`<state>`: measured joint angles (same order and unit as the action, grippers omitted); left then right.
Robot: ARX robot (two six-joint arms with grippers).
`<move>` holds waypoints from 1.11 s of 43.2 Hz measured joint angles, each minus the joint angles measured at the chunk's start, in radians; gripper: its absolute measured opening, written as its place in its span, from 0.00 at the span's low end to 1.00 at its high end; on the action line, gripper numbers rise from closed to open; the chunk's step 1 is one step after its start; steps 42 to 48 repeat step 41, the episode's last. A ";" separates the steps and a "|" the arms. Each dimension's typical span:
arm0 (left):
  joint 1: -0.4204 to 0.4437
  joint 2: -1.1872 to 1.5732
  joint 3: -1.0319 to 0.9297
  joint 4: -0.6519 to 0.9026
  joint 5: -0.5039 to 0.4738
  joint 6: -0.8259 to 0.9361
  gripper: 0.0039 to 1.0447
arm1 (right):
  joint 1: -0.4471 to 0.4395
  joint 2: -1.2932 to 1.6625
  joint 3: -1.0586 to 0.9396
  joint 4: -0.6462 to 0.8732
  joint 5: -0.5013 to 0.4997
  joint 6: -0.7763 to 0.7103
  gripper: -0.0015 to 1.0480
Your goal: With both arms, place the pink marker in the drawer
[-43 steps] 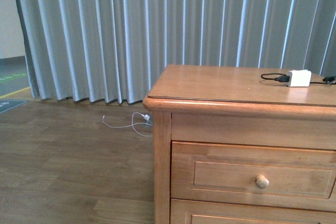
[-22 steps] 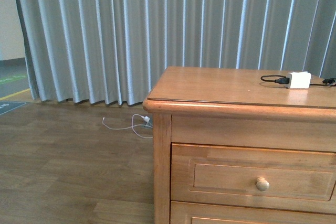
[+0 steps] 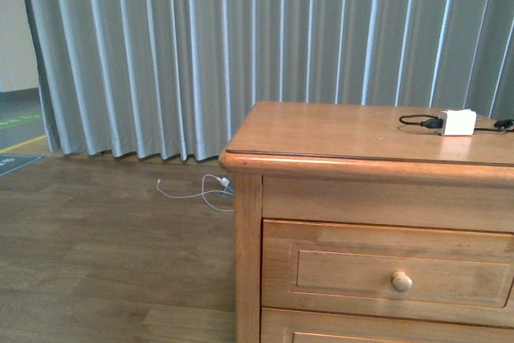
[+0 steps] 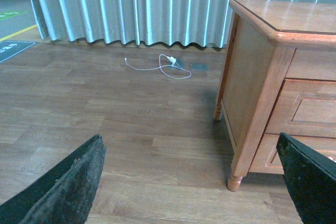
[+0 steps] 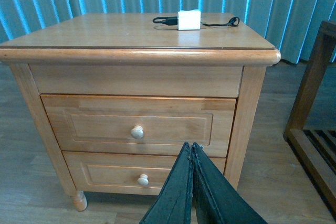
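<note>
The pink marker shows in no view. The drawer (image 5: 139, 124), the taller upper one of a honey-coloured wooden cabinet, is closed, and its round pale knob (image 5: 137, 132) faces my right wrist camera. The front view shows the same drawer (image 3: 353, 275) low at the right. My right gripper (image 5: 191, 145) is shut with nothing in it, its tips in front of the cabinet and apart from it, level with the gap between the two drawers. My left gripper (image 4: 191, 182) is open and empty above the wood floor, left of the cabinet's corner leg (image 4: 234, 182).
A white charger block (image 5: 189, 20) with a black cable lies on the cabinet top (image 3: 337, 130). The shallower lower drawer (image 5: 142, 174) is closed. A white cable (image 4: 160, 66) lies on the floor by the grey curtain (image 3: 241, 46). A dark wooden frame (image 5: 315, 93) stands right of the cabinet.
The cabinet sits a few pixels lower in the front view than a second ago. Everything else in that view has shifted with it.
</note>
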<state>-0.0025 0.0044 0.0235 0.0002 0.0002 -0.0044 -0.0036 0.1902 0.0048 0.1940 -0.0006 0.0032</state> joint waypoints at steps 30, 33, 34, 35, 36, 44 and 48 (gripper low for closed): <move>0.000 0.000 0.000 0.000 0.000 0.000 0.94 | 0.001 -0.186 0.001 -0.192 0.000 -0.001 0.21; 0.000 0.000 0.000 0.000 0.000 0.000 0.94 | 0.001 -0.186 0.001 -0.193 0.000 -0.001 0.34; 0.000 0.000 0.000 0.000 0.000 0.000 0.94 | 0.001 -0.186 0.001 -0.192 0.000 -0.001 0.38; 0.000 0.000 0.000 0.000 0.000 0.000 0.94 | 0.001 -0.186 0.001 -0.192 0.000 -0.001 0.44; 0.000 0.000 0.000 0.000 0.000 0.000 0.94 | 0.001 -0.186 0.001 -0.192 0.000 -0.001 0.48; 0.000 0.000 0.000 0.000 0.000 0.000 0.94 | 0.001 -0.186 0.001 -0.193 0.000 -0.001 0.70; 0.000 0.000 0.000 0.000 0.000 0.000 0.94 | 0.001 -0.186 0.001 -0.193 0.000 -0.001 0.70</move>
